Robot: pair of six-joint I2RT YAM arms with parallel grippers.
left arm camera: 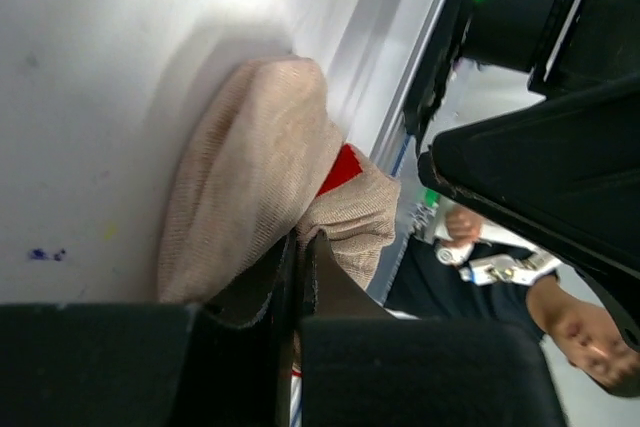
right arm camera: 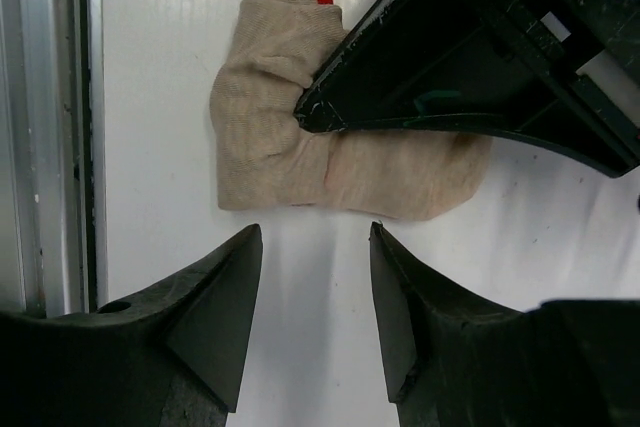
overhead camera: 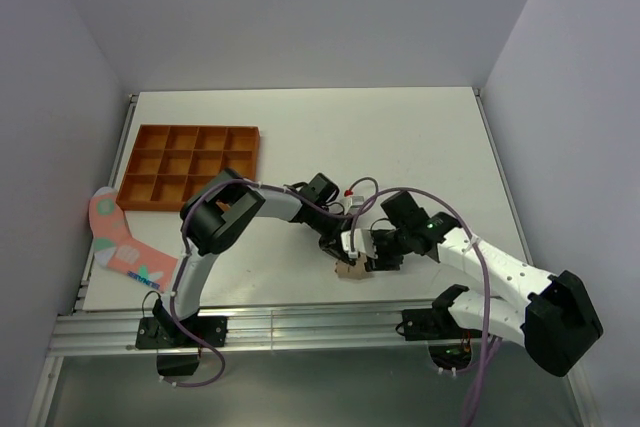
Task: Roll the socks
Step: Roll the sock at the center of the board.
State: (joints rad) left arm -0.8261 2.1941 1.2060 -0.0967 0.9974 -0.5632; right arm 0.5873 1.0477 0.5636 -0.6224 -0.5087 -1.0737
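Beige sock (right arm camera: 265, 117) in left tool (left arm camera: 300, 247), just beyond right tool (right arm camera: 312, 237)

White worktop (overhead camera: 420, 147) here, with three things lying on it. Back left sits an orange tray (overhead camera: 200, 129), a flat grid of small compartments, square to the worktop. Just in front of it, right on the left edge, a pinkish-red spotted sock (overhead camera: 125, 243) lies flat, running diagonally toward the front. Well apart from both, near the front edge at the middle, there's the beige sock (right arm camera: 290, 137), bunched and folded over itself, a sliver of red showing in the fold, close beside the metal rail (right arm camera: 50, 127).
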